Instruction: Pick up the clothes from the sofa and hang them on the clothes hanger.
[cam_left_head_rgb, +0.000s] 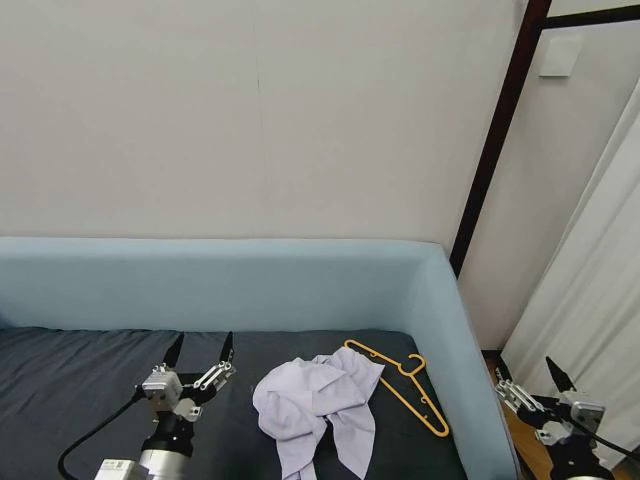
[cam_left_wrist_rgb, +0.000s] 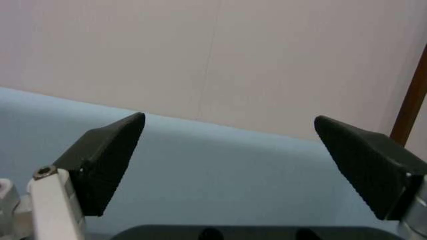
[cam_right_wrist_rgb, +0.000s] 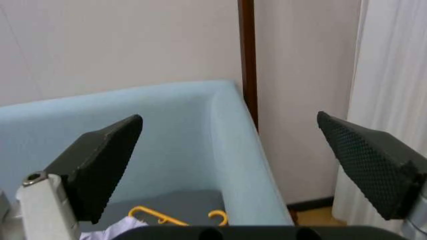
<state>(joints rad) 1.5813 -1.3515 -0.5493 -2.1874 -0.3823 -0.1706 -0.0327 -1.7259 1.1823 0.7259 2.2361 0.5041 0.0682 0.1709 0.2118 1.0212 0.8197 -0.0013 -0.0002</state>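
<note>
A crumpled pale lilac garment (cam_left_head_rgb: 318, 407) lies on the dark seat of the sofa, near its right end. An orange plastic hanger (cam_left_head_rgb: 405, 385) rests flat just right of it, its left end touching the cloth; a part of the hanger (cam_right_wrist_rgb: 172, 217) and a corner of the garment (cam_right_wrist_rgb: 115, 229) show in the right wrist view. My left gripper (cam_left_head_rgb: 202, 353) stands open above the seat, to the left of the garment, holding nothing. My right gripper (cam_left_head_rgb: 527, 370) is open too, out beyond the sofa's right arm, over the floor.
The light blue sofa back (cam_left_head_rgb: 220, 285) runs across the view and its right arm (cam_left_head_rgb: 462, 360) sits between my right gripper and the seat. A dark wooden door frame (cam_left_head_rgb: 495, 135) and a white curtain (cam_left_head_rgb: 590, 300) stand at the right.
</note>
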